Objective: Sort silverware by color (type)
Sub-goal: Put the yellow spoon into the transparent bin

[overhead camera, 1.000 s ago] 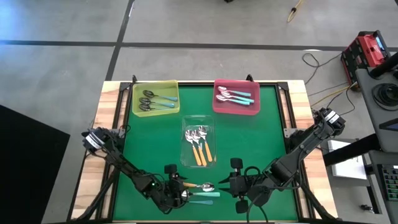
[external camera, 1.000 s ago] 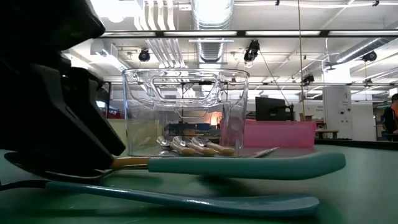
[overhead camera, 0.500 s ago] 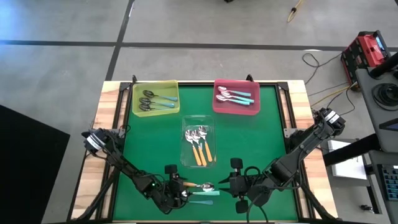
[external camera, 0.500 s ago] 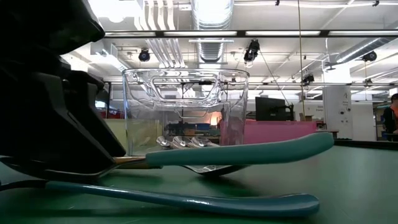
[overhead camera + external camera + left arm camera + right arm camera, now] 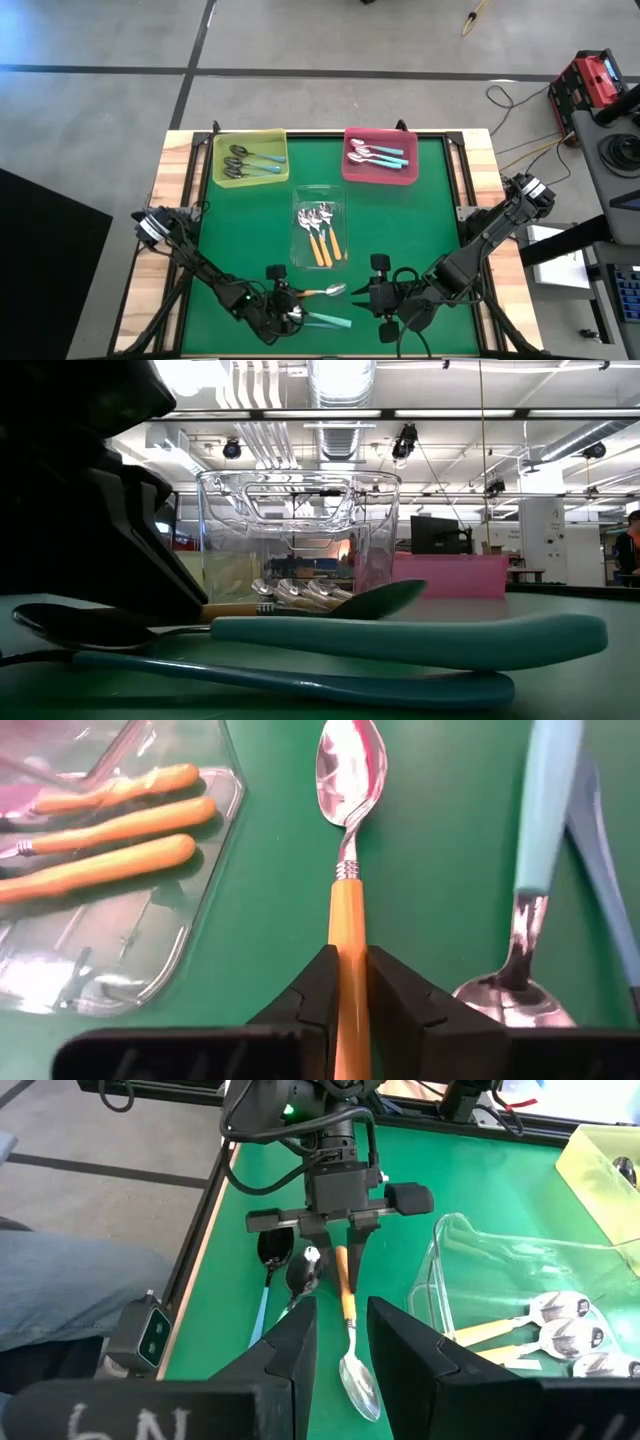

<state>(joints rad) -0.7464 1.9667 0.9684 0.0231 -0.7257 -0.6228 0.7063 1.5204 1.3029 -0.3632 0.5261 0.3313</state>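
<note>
Presently: orange-handled spoon (image 5: 348,910), handle clamped between the fingers (image 5: 318,988) of the left end effector (image 5: 283,297), silver bowl pointing away from it toward the right end effector (image 5: 379,297), near the front edge of the green tabletop (image 5: 400,220). Two teal-handled spoons (image 5: 322,320) lie just beside the left end effector. Right end effector: parted partway, holding nothing. Clear tray (image 5: 318,228): orange-handled spoons, mid-tabletop. Yellow tray (image 5: 249,157) and pink tray (image 5: 380,155): teal-handled spoons, far edge.

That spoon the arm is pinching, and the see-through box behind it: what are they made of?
The orange-handled spoon in the left gripper seems to have a polished metal bowl, mirror-bright with reflections, and a matte, probably plastic handle. The clear tray looks like glossy transparent plastic: the green mat shows through it.
</note>
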